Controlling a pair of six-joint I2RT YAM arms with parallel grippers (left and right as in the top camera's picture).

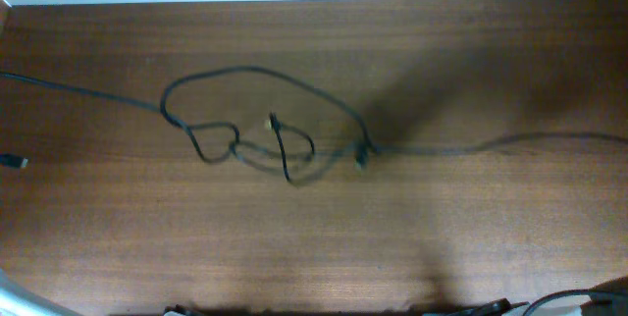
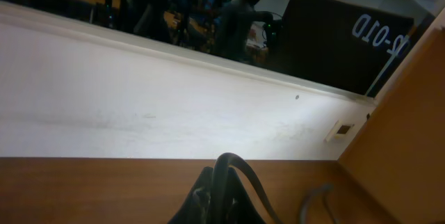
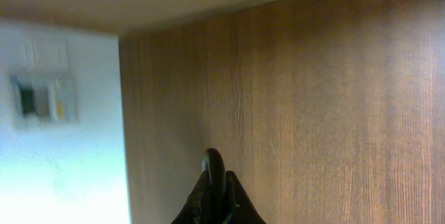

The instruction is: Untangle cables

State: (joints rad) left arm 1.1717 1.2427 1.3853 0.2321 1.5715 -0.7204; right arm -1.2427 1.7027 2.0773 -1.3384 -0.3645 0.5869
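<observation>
Thin black cables lie tangled in loops at the middle of the wooden table, with small plugs near the knot. One strand runs off the left edge, another off the right edge. Neither gripper shows in the overhead view. In the left wrist view my left gripper is shut on a black cable that arches over its tips. In the right wrist view my right gripper is shut on a black cable that sticks up between its fingers.
A loose plug end lies at the table's left edge. A white wall and a wooden side panel bound the table. Arm parts and thicker wires sit along the front edge.
</observation>
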